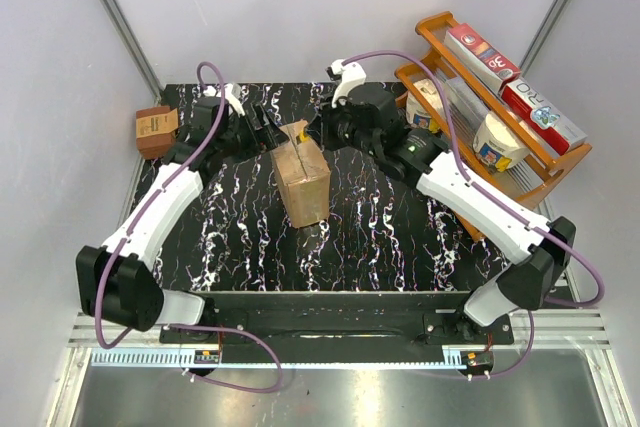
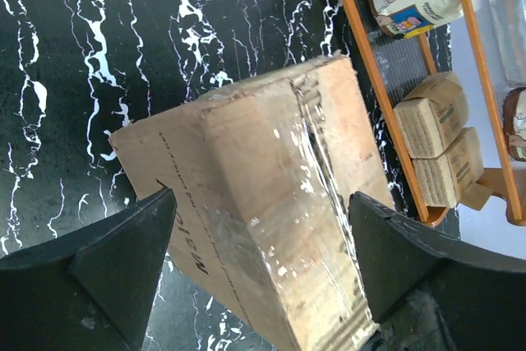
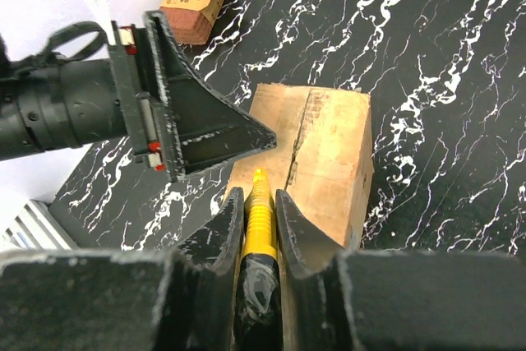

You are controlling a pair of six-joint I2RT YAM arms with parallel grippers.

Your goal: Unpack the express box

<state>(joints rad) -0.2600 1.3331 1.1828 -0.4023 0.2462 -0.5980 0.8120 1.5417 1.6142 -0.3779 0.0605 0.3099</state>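
The express box [image 1: 303,182] stands in the middle of the black marble table, brown cardboard with shiny clear tape along its top seam [image 2: 316,162]. My left gripper [image 1: 268,130] is open wide at the box's far end, and the box [image 2: 279,211] sits between its two fingers [image 2: 123,260]; I cannot tell whether they touch it. My right gripper [image 3: 256,199] is shut on a yellow-tipped cutter [image 3: 260,211], whose tip rests at the top of the box [image 3: 325,145] beside the dark seam line. The cutter also shows as a yellow tip [image 1: 299,134] over the box's far end.
A small dark-brown box [image 1: 157,127] lies at the table's far left edge [image 3: 196,2]. An orange rack [image 1: 480,77] with bags and cartons stands at the far right, close behind my right arm [image 2: 362,55]. Grey walls close in the back and sides.
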